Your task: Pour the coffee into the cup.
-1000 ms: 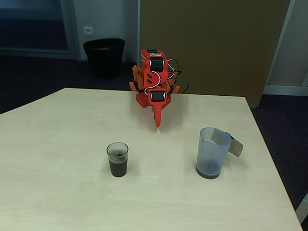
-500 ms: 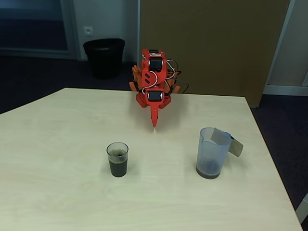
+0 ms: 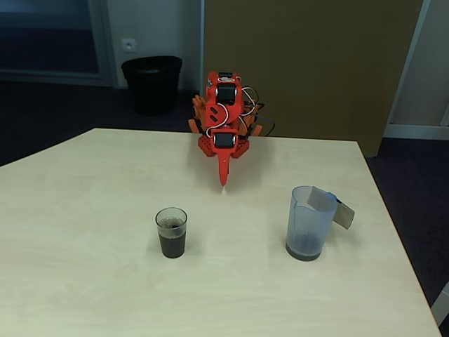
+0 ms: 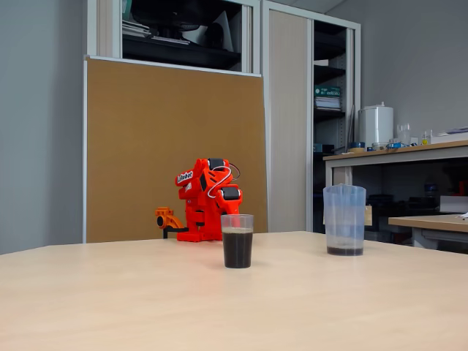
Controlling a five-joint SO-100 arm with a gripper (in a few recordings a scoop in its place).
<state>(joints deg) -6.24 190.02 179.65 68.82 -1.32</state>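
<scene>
**At the table's far edge, the arm sits folded**

Near the top centre of the higher fixed view, the orange arm point(image 3: 223, 119) is folded up at the far edge of the pale wooden table point(image 3: 91, 281). Its claw point(image 3: 224, 179) points down toward the tabletop, holding nothing; whether its fingers are parted or closed cannot be told. Left of centre in that view stands the cup point(image 3: 171, 232), upright and about two-thirds full of coffee point(image 3: 172, 246). Well apart, toward the right, stands the jug point(image 3: 308, 222), upright, with a thin dark layer at its bottom. A black bin point(image 3: 151, 83) stands on the floor at upper left.
</scene>
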